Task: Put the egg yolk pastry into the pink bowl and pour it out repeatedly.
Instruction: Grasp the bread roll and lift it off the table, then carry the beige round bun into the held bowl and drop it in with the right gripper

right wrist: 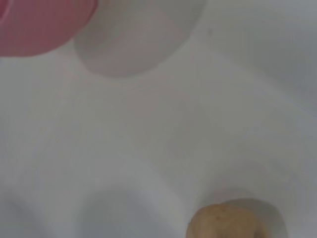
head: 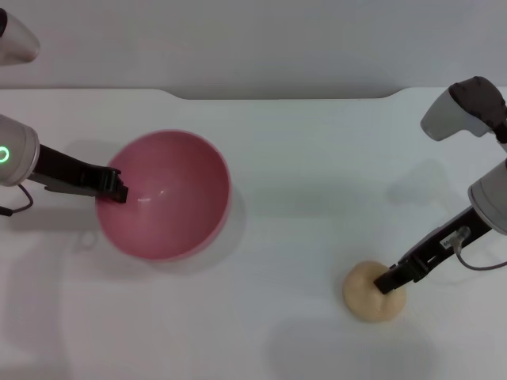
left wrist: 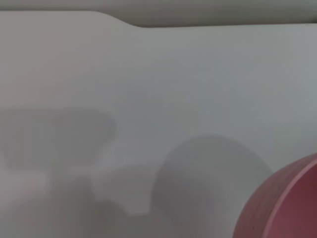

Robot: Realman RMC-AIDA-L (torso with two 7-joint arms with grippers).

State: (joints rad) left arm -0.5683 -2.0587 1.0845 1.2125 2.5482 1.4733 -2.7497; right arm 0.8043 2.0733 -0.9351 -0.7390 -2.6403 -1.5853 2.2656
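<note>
The pink bowl [head: 170,198] is at the left of the white table, empty, with its opening facing up. Its shadow lies offset beneath it, so it hangs a little above the table. My left gripper [head: 116,187] is shut on the bowl's left rim. The bowl's edge also shows in the left wrist view [left wrist: 290,203] and in the right wrist view [right wrist: 39,20]. The egg yolk pastry [head: 366,299] rests on the table at the front right. My right gripper [head: 388,282] is on its top, closing on it. The pastry also shows in the right wrist view [right wrist: 225,223].
The white table [head: 301,158] ends at a far edge with a shallow notch [head: 285,96]. Bare table lies between the bowl and the pastry. Parts of both arms stand at the left and right edges.
</note>
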